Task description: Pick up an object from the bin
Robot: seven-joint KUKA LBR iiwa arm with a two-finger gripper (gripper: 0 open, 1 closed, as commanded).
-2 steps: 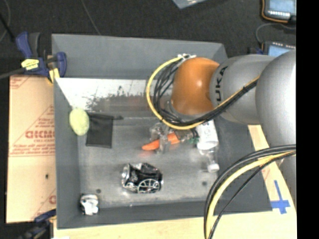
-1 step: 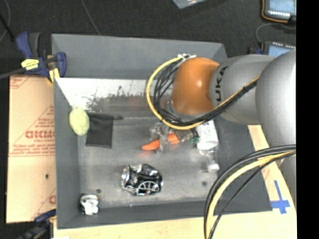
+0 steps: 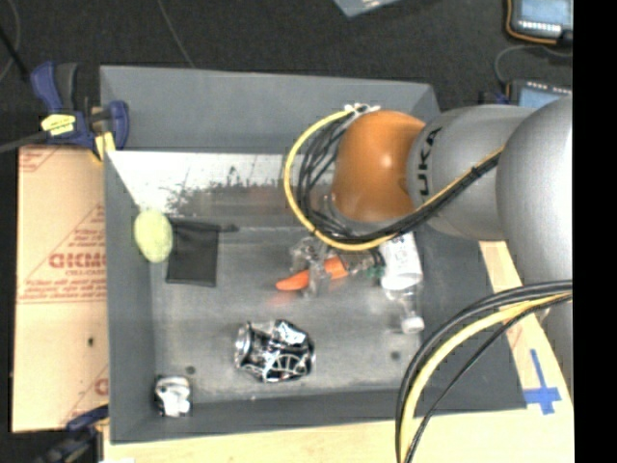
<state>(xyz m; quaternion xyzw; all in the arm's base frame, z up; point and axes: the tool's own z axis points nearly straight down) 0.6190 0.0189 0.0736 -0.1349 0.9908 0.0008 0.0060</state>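
The pincer (image 3: 311, 263) was found at the orange carrot (image 3: 289, 282) in the bin's (image 3: 193, 328) middle, beside a clear bottle (image 3: 401, 263); whether it was clenched could not be told.

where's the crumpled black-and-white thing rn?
The crumpled black-and-white thing lies low-centre in the camera view, below the orange piece and right of the small white thing.

White bottle (image 3: 400, 263) half under arm (image 3: 501, 172)

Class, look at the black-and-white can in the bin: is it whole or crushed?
Crushed. The can is crumpled out of its round shape, with dents and folds across its surface.
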